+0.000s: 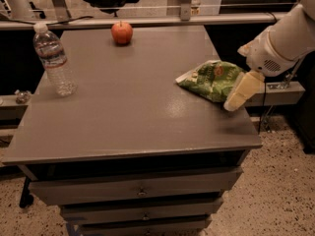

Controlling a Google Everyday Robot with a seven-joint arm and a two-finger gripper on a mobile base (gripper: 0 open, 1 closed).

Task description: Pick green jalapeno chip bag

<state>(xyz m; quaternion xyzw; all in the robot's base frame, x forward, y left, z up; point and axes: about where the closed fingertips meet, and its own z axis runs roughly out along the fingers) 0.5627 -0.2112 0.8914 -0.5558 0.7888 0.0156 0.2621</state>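
The green jalapeno chip bag (210,79) lies on the right side of the grey table (128,112), crinkly, with lighter patches and a small orange-red logo. My gripper (240,93) comes in from the right on a white arm. Its cream finger (242,90) points down and left over the bag's right end, at the table's right edge. It holds nothing that I can see.
A clear water bottle (53,59) stands at the table's left side. A red apple (121,32) sits at the far edge in the middle. Drawers (138,191) are below the tabletop. A rail and a black chair stand behind the table.
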